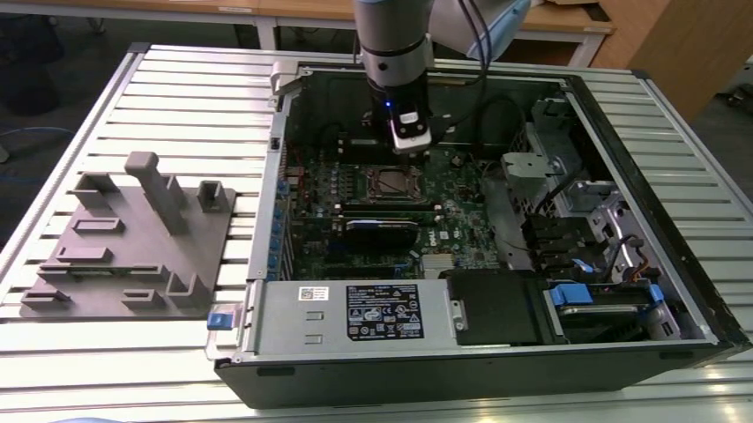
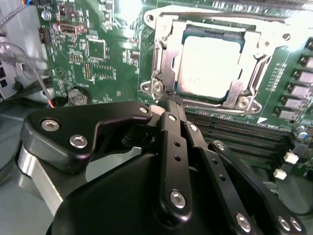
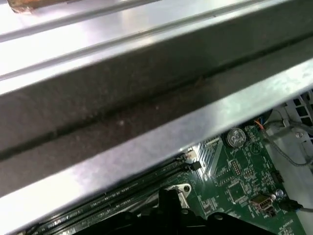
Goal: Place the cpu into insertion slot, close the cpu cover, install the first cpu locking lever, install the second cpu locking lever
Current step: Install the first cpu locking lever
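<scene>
The cpu point(image 2: 210, 61) lies flat in the insertion slot point(image 1: 394, 183), its silver face showing. The cpu cover point(image 2: 244, 90) is down around it, framing the chip through its square window. My gripper point(image 2: 172, 100) hangs just above the motherboard, beside one corner of the socket, with its black fingers point(image 2: 171, 128) drawn together and nothing between them. In the exterior view my gripper point(image 1: 411, 148) is inside the open computer case, just beyond the socket's far edge. I cannot make out how the locking levers stand.
The case's metal wall point(image 3: 146, 83) runs close by the wrist. Memory slots point(image 2: 234, 129) lie beside the socket, a coin battery point(image 3: 236, 136) and cables further off. A black card point(image 1: 383, 231) and the drive bay point(image 1: 553, 308) sit nearer the front. A grey fixture point(image 1: 130, 238) stands outside the case at the exterior view's left.
</scene>
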### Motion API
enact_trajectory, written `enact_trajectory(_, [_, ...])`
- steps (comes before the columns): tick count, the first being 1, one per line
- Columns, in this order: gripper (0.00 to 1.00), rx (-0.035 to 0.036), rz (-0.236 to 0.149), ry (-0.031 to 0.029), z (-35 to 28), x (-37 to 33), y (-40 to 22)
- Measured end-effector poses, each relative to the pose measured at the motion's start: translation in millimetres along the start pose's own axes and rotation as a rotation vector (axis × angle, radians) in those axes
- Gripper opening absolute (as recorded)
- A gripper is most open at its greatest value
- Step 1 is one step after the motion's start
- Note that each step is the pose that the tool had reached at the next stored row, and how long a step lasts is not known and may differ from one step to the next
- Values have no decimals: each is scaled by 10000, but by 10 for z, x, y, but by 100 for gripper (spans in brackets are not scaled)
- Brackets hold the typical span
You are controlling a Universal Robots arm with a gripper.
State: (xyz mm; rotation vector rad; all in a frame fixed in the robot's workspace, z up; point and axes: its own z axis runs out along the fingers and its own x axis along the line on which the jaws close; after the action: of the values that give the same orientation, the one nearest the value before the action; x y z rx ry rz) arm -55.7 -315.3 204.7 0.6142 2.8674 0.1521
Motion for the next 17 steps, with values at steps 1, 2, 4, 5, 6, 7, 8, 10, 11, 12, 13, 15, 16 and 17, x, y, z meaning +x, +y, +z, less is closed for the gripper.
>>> enact_trajectory(1, [11,74,-16,-4,0,-2,1])
enact_trajectory(2, [11,151,-31,-5,1,-3,1])
enact_trajectory(4, [11,295,-56,-10,1,-5,2])
enact_trajectory(5, [11,425,-80,-14,1,-7,3])
enact_trajectory(6, [11,429,-81,-15,1,-7,2])
enact_trajectory(7, [11,431,-81,-16,1,-7,2])
enact_trajectory(8, [11,432,-81,-17,1,-7,2])
enact_trajectory(10, [11,443,-82,2,2,-7,3])
enact_trajectory(11, [11,477,-77,78,4,-7,4])
enact_trajectory(12, [11,529,-72,194,6,-8,3])
enact_trajectory(13, [11,589,-68,328,8,-9,3])
enact_trajectory(15, [11,706,-56,585,13,-10,4])
enact_trajectory(16, [11,749,-53,684,15,-10,4])
enact_trajectory(17, [11,763,-52,708,14,-10,3])
